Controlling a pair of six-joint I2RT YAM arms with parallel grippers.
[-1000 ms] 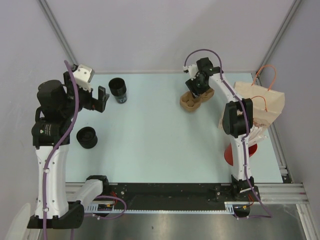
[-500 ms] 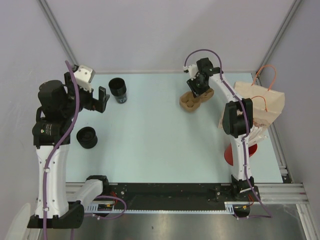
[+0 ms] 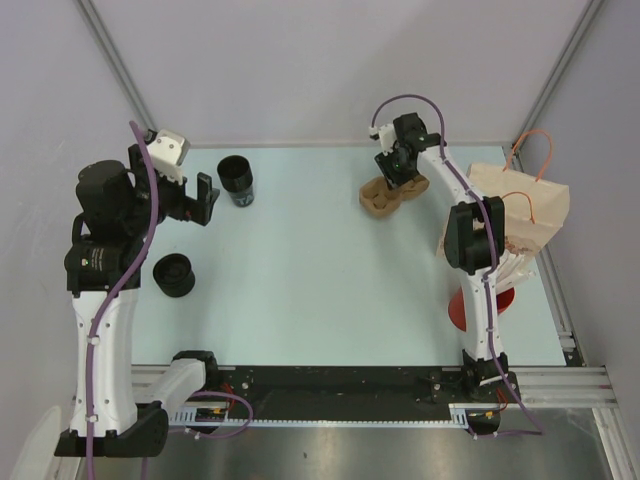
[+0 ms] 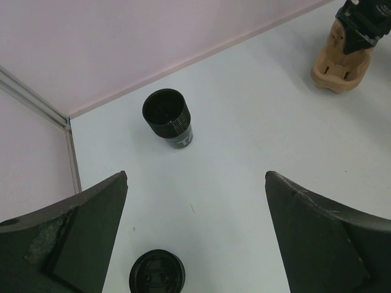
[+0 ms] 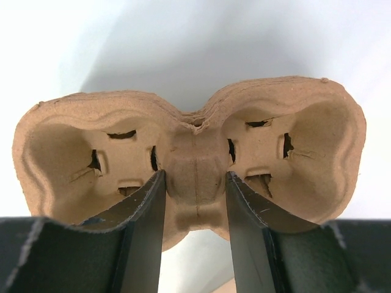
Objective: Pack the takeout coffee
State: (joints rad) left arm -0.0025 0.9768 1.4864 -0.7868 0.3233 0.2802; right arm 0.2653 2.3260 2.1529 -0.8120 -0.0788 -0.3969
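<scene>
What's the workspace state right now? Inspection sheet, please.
Surface: pale table, no spills seen.
Job's things: cup carrier far right of centre; black cup far left, open end up; black lid near left; paper bag at right edge.
Clutter: red object, partly hidden behind right arm.
Grippers: left gripper open, empty; right gripper shut on carrier's centre ridge.
Cables: purple cables touch no items.
Surroundings: plain walls; nothing else seen.

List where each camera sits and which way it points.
Top external: high behind the arms, looking down on the table; both arms show whole.
Left wrist: on the left gripper, facing across the table at the cup and lid; its open fingers show.
Right wrist: on the right gripper, close over the cup carrier; its fingers flank the middle ridge.
Shared: top and left wrist both show cup, lid, carrier.
</scene>
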